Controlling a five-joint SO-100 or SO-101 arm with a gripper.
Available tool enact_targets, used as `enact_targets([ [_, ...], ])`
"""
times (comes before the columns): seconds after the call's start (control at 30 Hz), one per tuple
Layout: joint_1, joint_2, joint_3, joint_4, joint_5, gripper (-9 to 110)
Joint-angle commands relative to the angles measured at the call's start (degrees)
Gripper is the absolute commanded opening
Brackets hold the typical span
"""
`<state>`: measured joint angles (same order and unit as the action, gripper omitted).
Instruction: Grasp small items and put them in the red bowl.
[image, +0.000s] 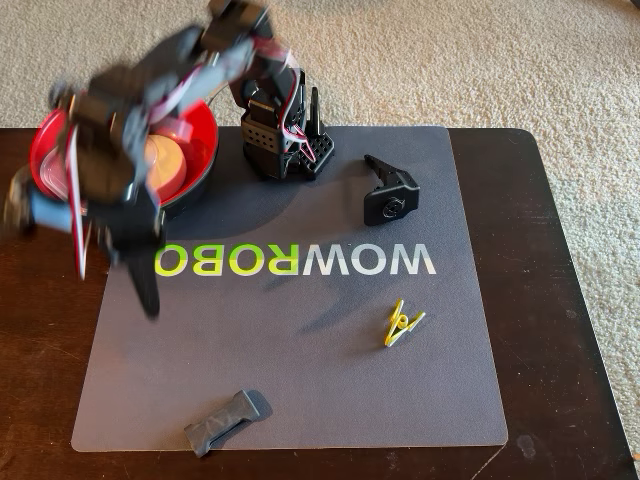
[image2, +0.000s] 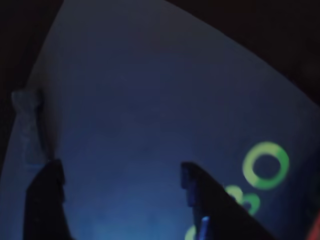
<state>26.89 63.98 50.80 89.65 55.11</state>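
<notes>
The red bowl stands at the mat's back left in the fixed view, with a pale round dish inside it. A black clamp part, a yellow-green clothespin and a dark grey fabric roll lie apart on the mat. My blurred arm hangs in front of the bowl, its gripper pointing down over the mat's left side. In the wrist view the gripper is open, with only bare mat between its fingers. The dark grey roll shows faintly at the left edge.
The grey mat with WOWROBO lettering covers a dark wooden table on beige carpet. The arm's black base stands at the mat's back edge, right of the bowl. The wrist view is dark and blue-tinted.
</notes>
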Motion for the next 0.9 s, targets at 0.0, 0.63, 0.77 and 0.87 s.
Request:
enact_targets([
  [0.0, -4.0, -14.0, -18.5, -0.3, 0.3, 31],
  [0.63, -18.5, -51.8, -66.0, 7.9, -8.3, 30],
  [0.77, -19.1, -53.1, -66.0, 8.1, -10.5, 28],
  [0.87, -17.8, -54.0, -66.0, 8.2, -13.8, 11],
])
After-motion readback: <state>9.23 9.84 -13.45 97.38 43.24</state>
